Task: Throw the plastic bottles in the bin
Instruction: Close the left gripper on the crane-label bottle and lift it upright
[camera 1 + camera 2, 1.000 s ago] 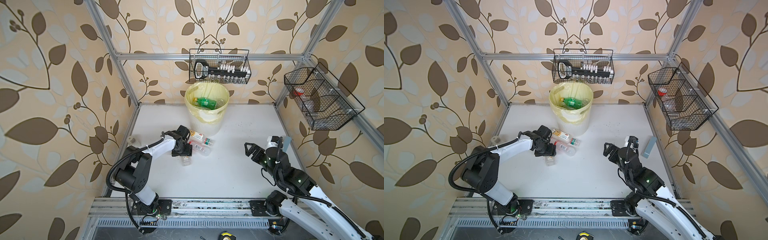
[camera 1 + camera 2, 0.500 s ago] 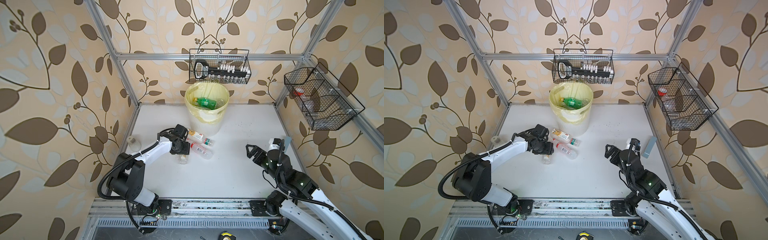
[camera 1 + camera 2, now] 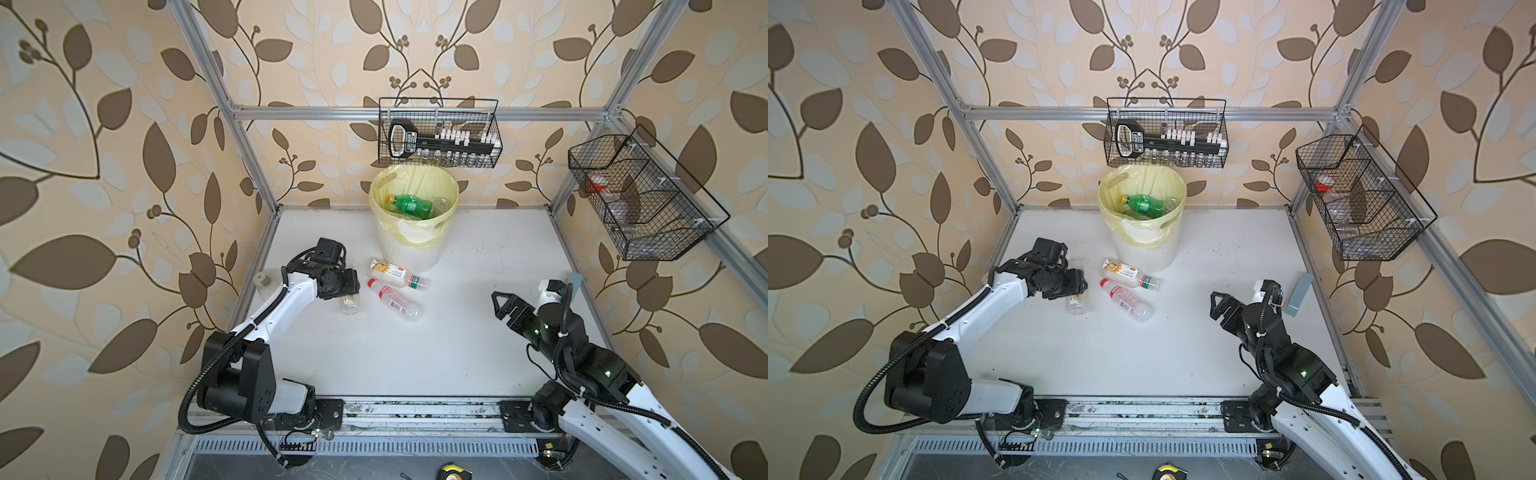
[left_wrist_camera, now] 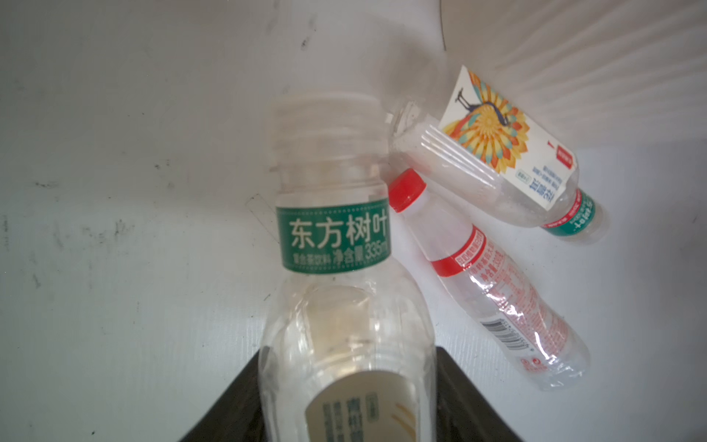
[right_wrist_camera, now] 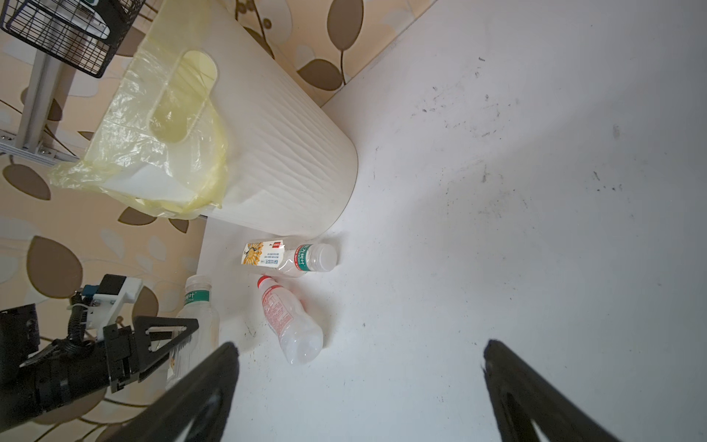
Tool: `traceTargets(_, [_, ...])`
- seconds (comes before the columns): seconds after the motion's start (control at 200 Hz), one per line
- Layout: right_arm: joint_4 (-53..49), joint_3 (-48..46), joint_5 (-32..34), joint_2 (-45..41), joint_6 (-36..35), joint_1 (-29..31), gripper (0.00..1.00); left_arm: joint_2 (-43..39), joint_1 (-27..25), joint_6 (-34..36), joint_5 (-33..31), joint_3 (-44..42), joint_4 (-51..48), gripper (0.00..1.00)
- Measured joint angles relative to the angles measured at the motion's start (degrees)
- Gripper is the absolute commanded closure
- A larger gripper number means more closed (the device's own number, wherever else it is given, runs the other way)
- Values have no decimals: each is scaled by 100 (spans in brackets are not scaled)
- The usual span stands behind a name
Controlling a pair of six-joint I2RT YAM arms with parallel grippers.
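Both top views: left arm [image 3: 282, 305] outstretched, left gripper [image 3: 348, 289] clasping bottle [image 3: 350, 307].

Between the black fingers [image 4: 229, 405] of my left gripper [image 4: 352, 350] I read a clear bottle [image 4: 336, 306] with a green neck band and a cream label. Beyond them: red-capped bottle [image 4: 489, 283], red print; sunburst-label bottle [image 4: 493, 153], orange and teal. The bin [image 3: 409, 249] is white, ribbed, yellow-lined.

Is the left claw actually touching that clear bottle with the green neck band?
Touching. In the left wrist view the left gripper has its fingers against both sides of the clear bottle with the green neck band, no gap showing.
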Motion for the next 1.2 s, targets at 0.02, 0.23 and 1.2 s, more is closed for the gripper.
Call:
traceTargets(0.02, [-2,-22,-15,-11,15,0,0,2,79,-4,31,57,-28,44])
traceTargets(0.23, [-63,-164,-157,-55,105,0,0,28,675,-2,658,767,-247,45])
traceTargets(1.2, [42,-343,-260,70,144,0,0,153,1600,-938,2857,3727,-450,48])
